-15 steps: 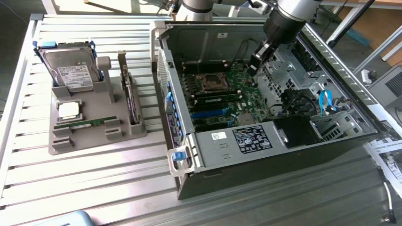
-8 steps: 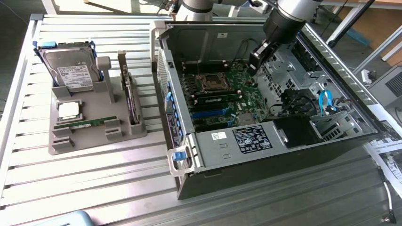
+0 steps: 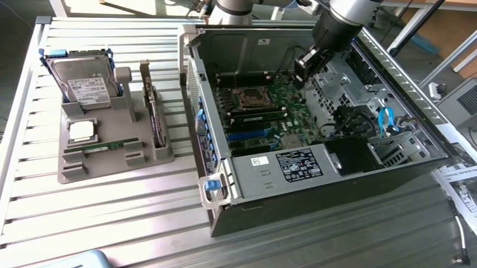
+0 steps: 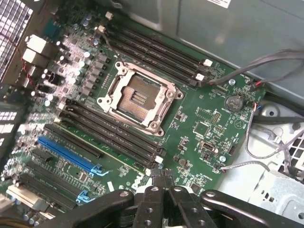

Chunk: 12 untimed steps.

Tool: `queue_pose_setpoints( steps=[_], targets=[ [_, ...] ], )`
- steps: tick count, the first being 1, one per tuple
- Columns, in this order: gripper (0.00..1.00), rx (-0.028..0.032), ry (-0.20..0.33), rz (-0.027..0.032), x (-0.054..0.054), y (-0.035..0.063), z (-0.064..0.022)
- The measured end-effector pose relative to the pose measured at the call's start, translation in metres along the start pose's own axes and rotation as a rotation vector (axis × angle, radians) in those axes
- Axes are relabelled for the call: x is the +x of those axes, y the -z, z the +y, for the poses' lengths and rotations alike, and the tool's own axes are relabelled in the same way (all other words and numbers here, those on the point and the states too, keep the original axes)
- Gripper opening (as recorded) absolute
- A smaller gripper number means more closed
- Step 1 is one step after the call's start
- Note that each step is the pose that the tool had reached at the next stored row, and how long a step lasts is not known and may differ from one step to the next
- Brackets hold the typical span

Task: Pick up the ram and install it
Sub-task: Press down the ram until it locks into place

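- The pincer (image 4: 164, 183) hangs inside the open computer case (image 3: 223, 184), low over the green motherboard (image 4: 209, 123); its two fingertips are pressed together with nothing between them.
- In the wrist view the tips sit just off the end of the long black memory slots (image 4: 114, 130) that run beside the processor socket (image 4: 137, 97).
- That socket is open, its metal frame bare and its pin field uncovered.
- A second bank of black slots (image 4: 152, 50) lies on the socket's far side, and a blue expansion slot (image 4: 71, 154) lies beyond the nearer bank.
- The ram (image 3: 100, 147) lies flat in a groove of the grey holder tray (image 3: 111, 167) on the slatted metal worktop (image 3: 89, 223), well apart from the pincer, at the exterior view's left of the case.
- On the same tray a hard drive (image 3: 86, 84) leans upright at the back, a square silver processor chip (image 3: 80, 130) lies just behind the ram, and a bigger expansion card (image 3: 154, 114) stands on edge at the tray's case-side.
- The robot arm (image 3: 343, 28) reaches down into the case from the upper side of the exterior view.
- A blue cable (image 3: 385, 120) loops among the drive bays at the exterior view's right of the motherboard.
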<state>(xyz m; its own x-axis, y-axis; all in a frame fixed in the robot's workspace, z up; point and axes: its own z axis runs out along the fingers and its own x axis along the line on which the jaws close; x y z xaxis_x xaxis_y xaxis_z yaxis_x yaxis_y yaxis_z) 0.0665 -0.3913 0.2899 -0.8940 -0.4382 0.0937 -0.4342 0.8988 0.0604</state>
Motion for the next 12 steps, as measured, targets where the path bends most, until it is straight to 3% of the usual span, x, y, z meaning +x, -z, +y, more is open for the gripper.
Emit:
queue_pose_setpoints(
  steps=[12],
  targets=[
    [0.11,-0.0125,-0.133,-0.0080,0.0000,-0.0001,0.0000]
  ],
)
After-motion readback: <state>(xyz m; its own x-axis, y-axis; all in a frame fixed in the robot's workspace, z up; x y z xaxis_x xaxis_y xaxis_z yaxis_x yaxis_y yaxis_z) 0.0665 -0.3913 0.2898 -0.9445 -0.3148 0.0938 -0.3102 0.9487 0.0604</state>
